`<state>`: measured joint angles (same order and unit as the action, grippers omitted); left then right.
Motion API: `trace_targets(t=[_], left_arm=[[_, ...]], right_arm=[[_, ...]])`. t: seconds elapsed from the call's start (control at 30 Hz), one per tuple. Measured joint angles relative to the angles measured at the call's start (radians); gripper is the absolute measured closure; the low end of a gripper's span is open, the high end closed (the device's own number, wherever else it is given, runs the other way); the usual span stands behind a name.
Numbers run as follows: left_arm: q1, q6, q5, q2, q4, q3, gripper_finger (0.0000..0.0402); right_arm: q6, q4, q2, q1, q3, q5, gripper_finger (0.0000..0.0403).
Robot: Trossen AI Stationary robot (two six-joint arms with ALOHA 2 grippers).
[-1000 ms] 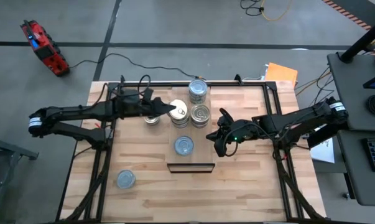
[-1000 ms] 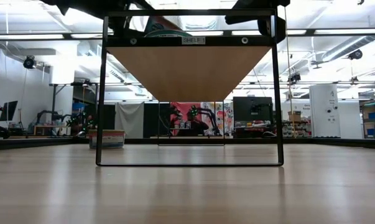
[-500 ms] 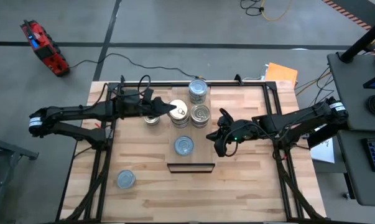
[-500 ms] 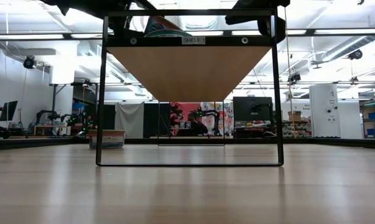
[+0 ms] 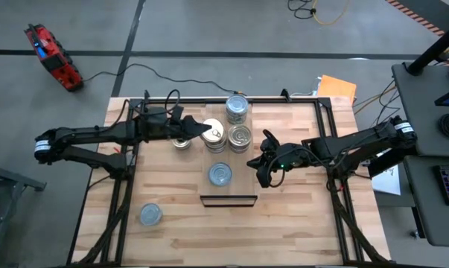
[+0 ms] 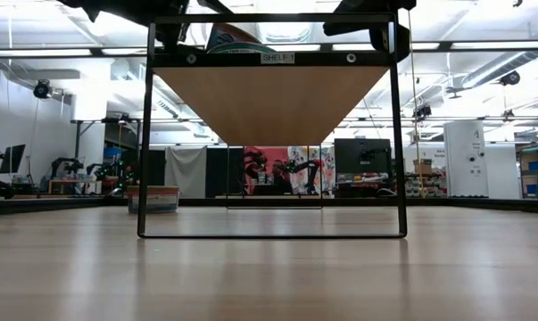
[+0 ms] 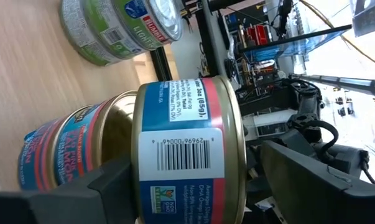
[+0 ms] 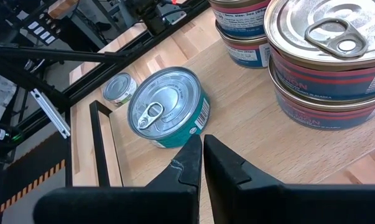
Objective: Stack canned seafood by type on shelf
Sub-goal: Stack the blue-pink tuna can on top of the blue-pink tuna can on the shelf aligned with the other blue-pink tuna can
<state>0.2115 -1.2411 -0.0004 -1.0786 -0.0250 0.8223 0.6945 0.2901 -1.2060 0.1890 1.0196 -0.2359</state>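
The shelf [image 5: 243, 187] stands mid-table and carries several tins. A red-and-blue labelled tin [image 7: 187, 149] sits on top of another like it [image 7: 63, 149], seen in the high view as the stack [image 5: 214, 134]. My left gripper [image 5: 207, 131] is open around this top tin, one finger below it and one above its lid. Two more stacks [image 5: 237, 109] [image 5: 240, 137] stand behind and beside it. A single teal tin [image 8: 168, 109] rests on its base nearer the shelf's front. My right gripper [image 8: 201, 155] hovers shut over the shelf's right side [image 5: 266, 165]. My left gripper reaches in level from the table's left. Its lower finger [image 7: 112, 183] lies by the top tin's bottom rim [image 7: 137, 186]; I cannot tell whether they touch. Its upper finger [image 7: 305, 180] stands clear of the lid. The tin sits tilted over the tin below.
Two tins stand on the tabletop itself: one under my left arm [image 5: 182, 142], one near the front left [image 5: 150, 214]. The shelf's black frame [image 6: 277, 235] stands on the table. Bare wood lies to the right and in front of the shelf.
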Motion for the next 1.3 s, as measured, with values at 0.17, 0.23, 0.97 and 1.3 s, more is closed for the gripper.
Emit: trace_targets(t=[0.17, 0.23, 0.97, 1.3], left_arm=[[0.000, -0.008, 0.001, 0.000, -0.004, 0.000, 0.0109], [0.000, -0.016, 0.005, 0.000, -0.004, 0.000, 0.0109], [-0.001, -0.147, -0.014, -0.002, -0.016, 0.000, 0.0118], [-0.001, -0.156, -0.013, -0.007, 0.000, 0.000, 0.0118]], right_arm=[[0.000, 0.000, 0.000, 0.000, 0.000, 0.000, 0.0394], [0.001, 0.000, 0.000, 0.000, 0.000, 0.000, 0.0394], [0.005, -0.001, 0.000, 0.000, -0.001, -0.027, 0.0394], [0.016, -0.002, 0.000, 0.000, -0.001, -0.027, 0.0394]])
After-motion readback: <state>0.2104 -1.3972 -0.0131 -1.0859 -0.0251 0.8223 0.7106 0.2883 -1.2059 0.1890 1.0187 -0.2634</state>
